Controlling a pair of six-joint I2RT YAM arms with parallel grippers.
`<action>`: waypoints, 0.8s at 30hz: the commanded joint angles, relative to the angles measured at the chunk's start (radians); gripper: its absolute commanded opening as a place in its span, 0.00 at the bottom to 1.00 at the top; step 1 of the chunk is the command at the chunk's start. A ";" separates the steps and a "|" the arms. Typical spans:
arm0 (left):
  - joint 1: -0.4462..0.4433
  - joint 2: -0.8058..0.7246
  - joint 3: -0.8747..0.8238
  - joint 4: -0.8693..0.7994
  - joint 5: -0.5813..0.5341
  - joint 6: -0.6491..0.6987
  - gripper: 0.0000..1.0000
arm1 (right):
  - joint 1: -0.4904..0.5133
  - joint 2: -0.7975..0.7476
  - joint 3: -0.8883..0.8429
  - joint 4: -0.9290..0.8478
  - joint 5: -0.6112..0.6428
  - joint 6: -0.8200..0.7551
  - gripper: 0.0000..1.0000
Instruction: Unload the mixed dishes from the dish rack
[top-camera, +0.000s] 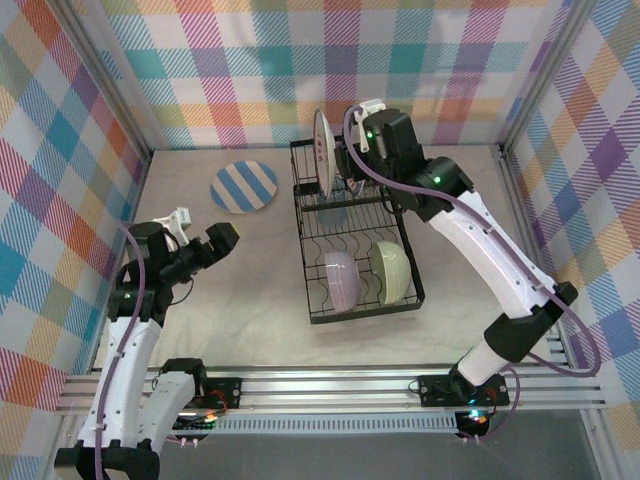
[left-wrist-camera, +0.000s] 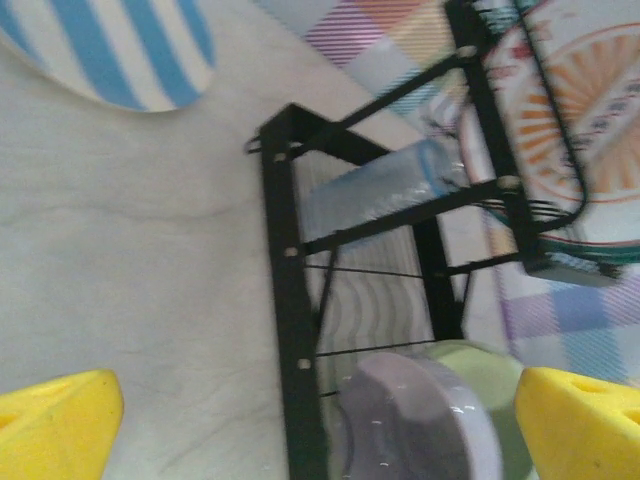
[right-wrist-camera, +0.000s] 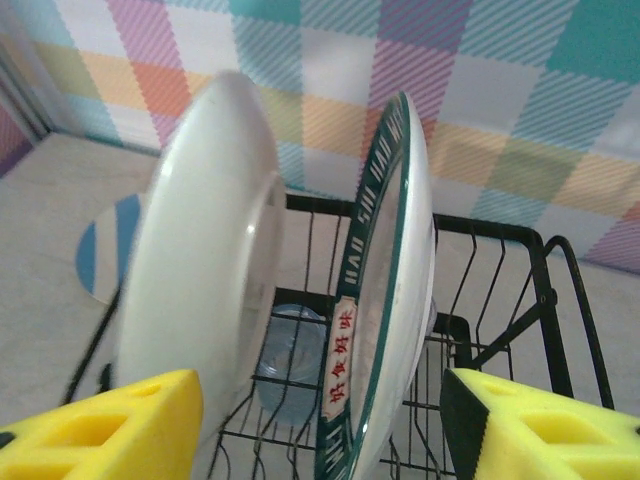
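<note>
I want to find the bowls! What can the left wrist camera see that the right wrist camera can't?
Left wrist, not right wrist: the lavender bowl and pale green bowl, plus the orange face of the sunburst plate. Right wrist, not left wrist: a green-rimmed plate with lettering standing beside the sunburst plate, both seen nearly edge-on. Both cameras: the dish rack, the glass tumbler, the sunburst plate and the striped plate on the table.

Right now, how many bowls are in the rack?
2. A lavender bowl and a pale green bowl stand on edge, side by side, at the rack's near end. The right arm hides part of its far end.
</note>
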 joint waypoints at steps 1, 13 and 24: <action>-0.012 -0.031 -0.044 0.241 0.205 -0.094 1.00 | -0.019 0.035 0.057 -0.044 -0.014 0.014 0.62; -0.055 -0.061 -0.197 0.946 0.445 -0.474 1.00 | -0.057 0.088 0.075 -0.051 -0.046 0.040 0.43; -0.058 -0.062 -0.198 0.916 0.432 -0.459 1.00 | -0.059 0.107 0.087 -0.039 -0.005 0.060 0.27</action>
